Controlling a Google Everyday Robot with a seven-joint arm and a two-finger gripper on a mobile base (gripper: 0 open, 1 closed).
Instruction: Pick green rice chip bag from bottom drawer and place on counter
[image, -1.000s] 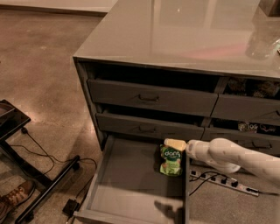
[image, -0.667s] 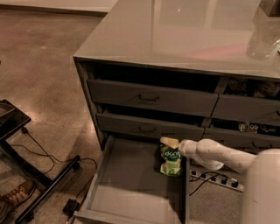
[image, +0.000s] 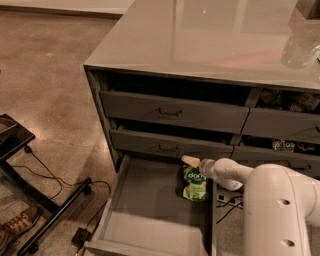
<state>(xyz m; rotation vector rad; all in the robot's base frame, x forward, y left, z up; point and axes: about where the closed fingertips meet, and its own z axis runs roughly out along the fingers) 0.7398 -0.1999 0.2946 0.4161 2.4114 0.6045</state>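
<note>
The green rice chip bag (image: 196, 183) lies flat in the open bottom drawer (image: 145, 205), against its right wall near the back. My gripper (image: 192, 161) reaches in from the right and sits right at the bag's far end, low over the drawer floor. My white arm (image: 280, 210) fills the lower right and hides the floor beside the drawer. The glossy grey counter (image: 200, 40) spans the top of the cabinet.
Two handled grey drawers (image: 170, 112) are stacked above the open one. The right stack (image: 287, 102) shows dark snack packs. A clear container (image: 300, 45) stands on the counter's right. A black stand (image: 30, 200), cables and a brown shoe (image: 15, 232) are on the floor at the left.
My arm has swung further into view, now filling the lower right. The gripper has shifted slightly left over the bag's far end. The bag has stayed where it was.
</note>
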